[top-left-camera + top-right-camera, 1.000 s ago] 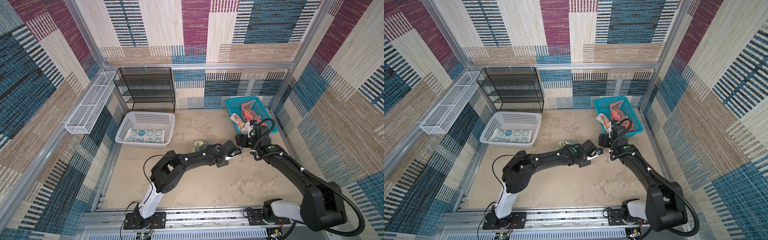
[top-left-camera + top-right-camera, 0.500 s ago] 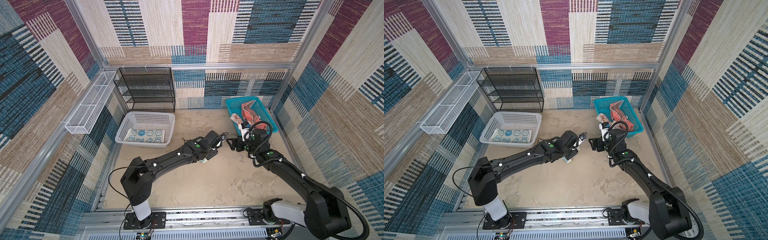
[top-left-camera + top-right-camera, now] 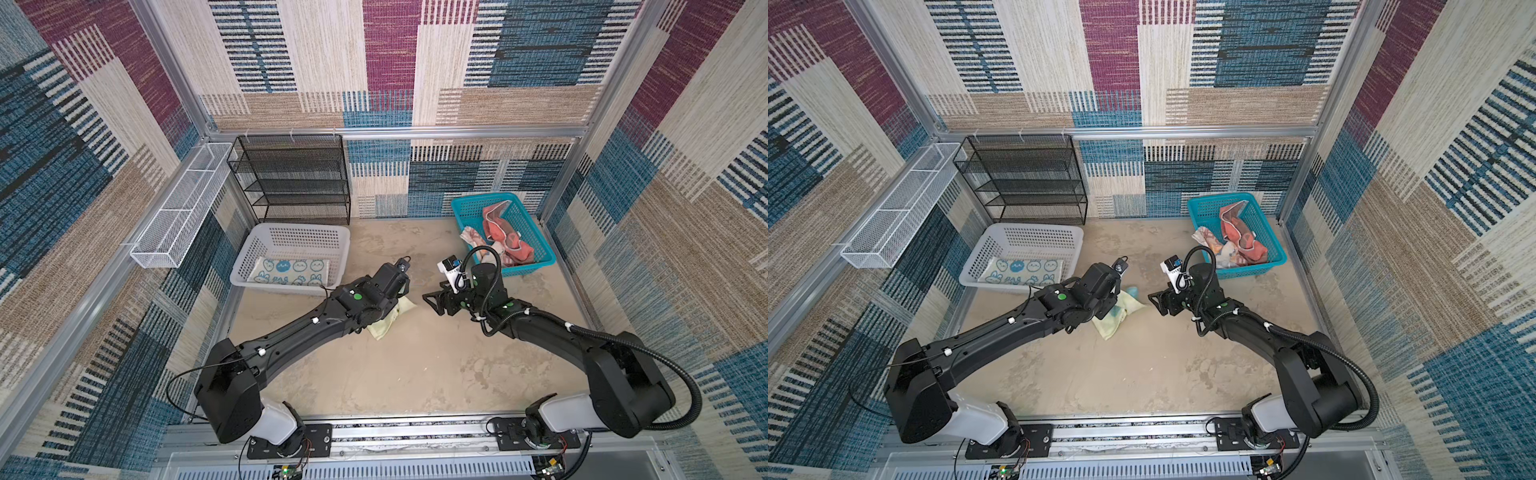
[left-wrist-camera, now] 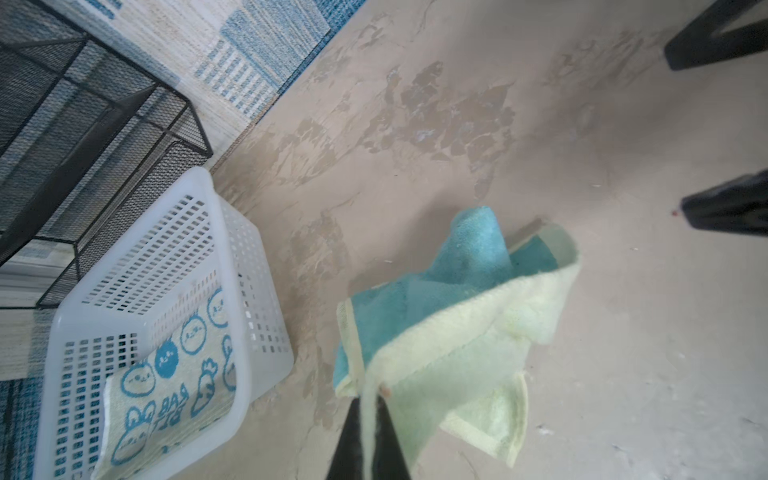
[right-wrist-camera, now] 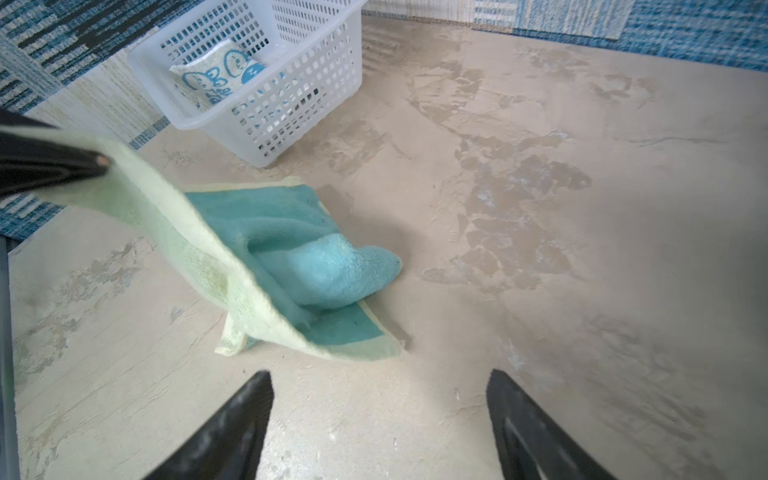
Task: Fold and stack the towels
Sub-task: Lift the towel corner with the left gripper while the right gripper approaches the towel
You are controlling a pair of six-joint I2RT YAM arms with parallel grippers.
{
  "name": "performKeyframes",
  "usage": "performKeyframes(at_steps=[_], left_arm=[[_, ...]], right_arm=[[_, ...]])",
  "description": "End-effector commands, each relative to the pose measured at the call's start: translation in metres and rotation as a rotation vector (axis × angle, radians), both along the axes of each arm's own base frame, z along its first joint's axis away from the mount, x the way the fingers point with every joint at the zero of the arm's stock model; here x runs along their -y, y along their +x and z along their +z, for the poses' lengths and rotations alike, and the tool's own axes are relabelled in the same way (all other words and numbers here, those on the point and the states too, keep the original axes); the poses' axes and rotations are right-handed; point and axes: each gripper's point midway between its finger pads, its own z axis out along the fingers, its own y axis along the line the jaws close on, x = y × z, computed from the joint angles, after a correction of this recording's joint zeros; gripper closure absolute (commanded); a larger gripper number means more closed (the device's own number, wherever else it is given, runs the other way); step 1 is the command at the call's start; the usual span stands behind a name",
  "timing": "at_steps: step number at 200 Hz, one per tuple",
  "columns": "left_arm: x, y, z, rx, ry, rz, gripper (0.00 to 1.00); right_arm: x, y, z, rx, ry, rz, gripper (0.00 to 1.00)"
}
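A pale yellow towel (image 4: 457, 340) with a teal face lies crumpled mid-table, seen in both top views (image 3: 390, 322) (image 3: 1115, 318). My left gripper (image 4: 370, 399) is shut on one yellow corner and holds it raised while the rest drapes on the floor. My right gripper (image 5: 380, 390) is open and empty, hovering just right of that towel (image 5: 232, 257) in both top views (image 3: 432, 305) (image 3: 1156, 305). A folded towel with blue cartoon faces (image 3: 291, 272) lies in the white basket (image 3: 291, 226). Coral-orange (image 3: 503, 232) and white lettered (image 3: 471, 237) towels sit in the teal basket (image 3: 536, 259).
A black wire rack (image 3: 299, 178) stands against the back wall behind the white basket. A white wire shelf (image 3: 183, 208) hangs on the left wall. The white basket (image 4: 232, 257) is close to the left gripper's left side.
My left gripper has drawn back to the left, dragging the yellow towel with it. My right gripper has left the teal basket side and followed leftward, staying open.
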Motion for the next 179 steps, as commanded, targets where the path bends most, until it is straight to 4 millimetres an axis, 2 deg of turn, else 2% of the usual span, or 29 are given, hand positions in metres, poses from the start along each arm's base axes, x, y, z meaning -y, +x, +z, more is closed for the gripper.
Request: performKeyframes(at_steps=[1,32,60,77,101,125,179], left_arm=[[-0.021,-0.003,0.004,0.028,-0.013,0.07,1.0],[-0.04,-0.003,0.008,0.037,-0.055,0.118,1.0],[-0.053,-0.002,0.008,0.011,-0.066,0.164,1.0],[-0.059,-0.001,0.006,0.009,-0.05,0.179,1.0],[-0.066,-0.001,0.003,0.006,-0.042,0.199,1.0],[-0.068,-0.003,0.0,0.001,-0.048,0.201,1.0],[-0.073,-0.002,0.001,0.002,-0.056,0.211,1.0]], right_arm=[[-0.015,0.003,0.005,0.062,0.041,0.079,0.16],[-0.023,0.0,-0.01,0.063,0.012,0.135,0.16],[-0.039,-0.016,-0.025,0.033,0.036,0.21,0.18],[-0.048,-0.025,-0.042,-0.005,0.03,0.244,0.22],[-0.058,-0.023,-0.064,-0.07,0.009,0.264,0.3],[-0.068,-0.022,-0.069,-0.078,0.035,0.279,0.32],[-0.084,-0.021,-0.074,-0.096,0.071,0.32,0.47]])
